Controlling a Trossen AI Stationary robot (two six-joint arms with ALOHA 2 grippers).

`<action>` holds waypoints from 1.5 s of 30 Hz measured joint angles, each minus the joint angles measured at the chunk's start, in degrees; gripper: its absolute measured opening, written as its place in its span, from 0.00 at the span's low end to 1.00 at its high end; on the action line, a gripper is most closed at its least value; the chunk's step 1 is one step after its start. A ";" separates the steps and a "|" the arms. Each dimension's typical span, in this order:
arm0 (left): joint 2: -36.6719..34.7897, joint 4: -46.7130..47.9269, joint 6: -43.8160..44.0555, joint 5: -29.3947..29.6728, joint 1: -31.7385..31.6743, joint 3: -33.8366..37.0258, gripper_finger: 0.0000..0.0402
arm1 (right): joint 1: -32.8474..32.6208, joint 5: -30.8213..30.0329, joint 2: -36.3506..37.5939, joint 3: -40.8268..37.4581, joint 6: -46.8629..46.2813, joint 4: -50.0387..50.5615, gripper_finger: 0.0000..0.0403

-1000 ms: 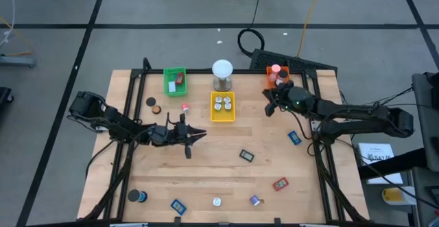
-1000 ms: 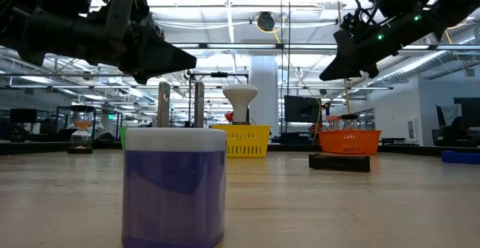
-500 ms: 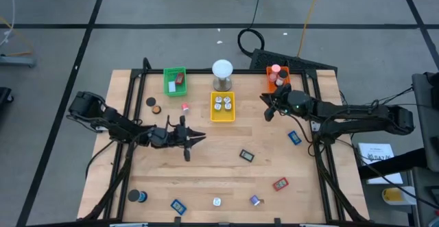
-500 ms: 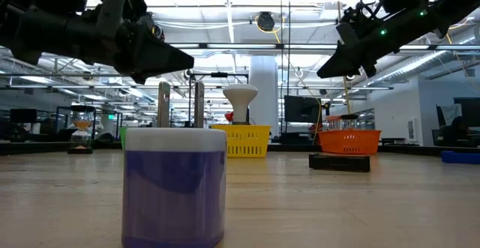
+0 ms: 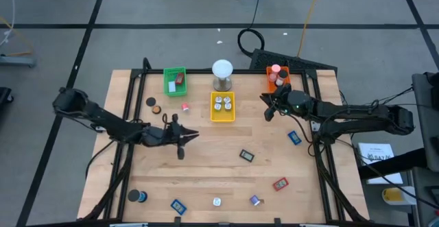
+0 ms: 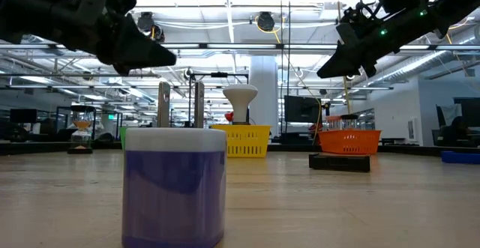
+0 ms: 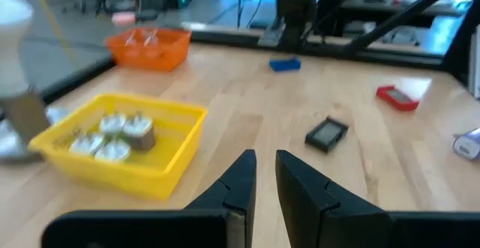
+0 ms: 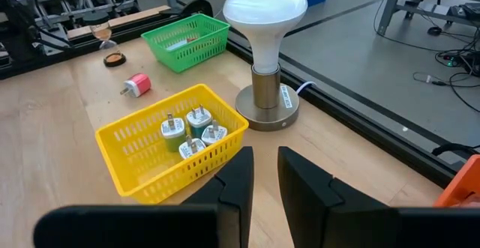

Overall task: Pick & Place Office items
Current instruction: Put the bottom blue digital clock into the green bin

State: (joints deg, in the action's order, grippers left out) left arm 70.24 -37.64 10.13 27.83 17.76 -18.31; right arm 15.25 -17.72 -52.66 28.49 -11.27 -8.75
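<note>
Wooden tabletop carries the office items, most scattered toward its near edge, a few in trays along the far edge. Left gripper hangs left of centre, fingers nearly together with a thin gap, holding nothing. Right gripper hangs between the yellow tray and orange tray, jaws likewise almost closed and, apparently, empty. Four white plugs lie in the yellow tray.
</note>
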 joint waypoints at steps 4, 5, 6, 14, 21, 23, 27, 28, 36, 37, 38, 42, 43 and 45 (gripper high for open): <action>-4.99 16.28 5.48 0.45 0.00 -2.15 0.13 | 0.00 0.00 -0.01 0.00 0.00 0.01 0.13; -5.84 21.59 6.99 0.54 0.00 -3.42 0.13 | 0.00 0.00 -0.01 0.00 0.00 0.01 0.13; -6.38 26.97 8.44 0.76 0.00 -5.09 0.13 | 0.00 0.00 0.00 0.00 0.00 0.00 0.13; -4.35 57.84 13.11 -1.29 0.06 -19.38 0.13 | 0.00 0.00 -0.02 0.00 0.00 0.00 0.13; -0.80 70.06 15.11 -6.56 2.35 -26.43 0.13 | 0.00 0.01 -0.02 0.00 0.00 -0.01 0.13; 0.09 70.91 14.54 -7.80 3.84 -27.52 0.13 | 0.00 0.02 0.00 0.00 0.00 -0.03 0.14; 2.03 71.29 12.62 -10.35 8.14 -28.71 0.13 | 0.00 0.02 0.00 0.00 -0.01 -0.02 0.13; 2.62 71.36 12.75 -10.40 9.21 -29.21 0.13 | 0.00 0.02 -0.02 0.00 0.00 0.00 0.13; 9.10 72.94 19.61 -12.40 17.30 -32.87 0.13 | 0.00 0.02 0.00 0.00 0.00 -0.02 0.13; 10.21 73.46 20.31 -12.39 18.07 -33.52 0.13 | 0.00 0.02 -0.02 0.00 0.00 -0.02 0.13; 11.39 73.76 20.76 -12.41 18.82 -34.33 0.13 | 0.00 0.02 -0.02 0.00 0.00 -0.01 0.13; 15.70 76.92 22.08 -12.47 21.23 -37.99 0.13 | 0.00 0.02 -0.02 0.00 0.00 -0.02 0.13; 16.69 77.27 22.12 -12.52 21.74 -39.03 0.13 | 0.00 0.02 -0.02 0.00 0.00 -0.02 0.13; 18.30 77.70 22.11 -12.56 22.69 -40.93 0.13 | 0.00 0.02 -0.02 0.00 0.00 0.00 0.13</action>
State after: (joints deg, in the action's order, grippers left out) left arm 88.54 40.06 32.23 15.27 40.45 -59.23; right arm 15.25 -17.69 -52.69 28.49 -11.27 -8.76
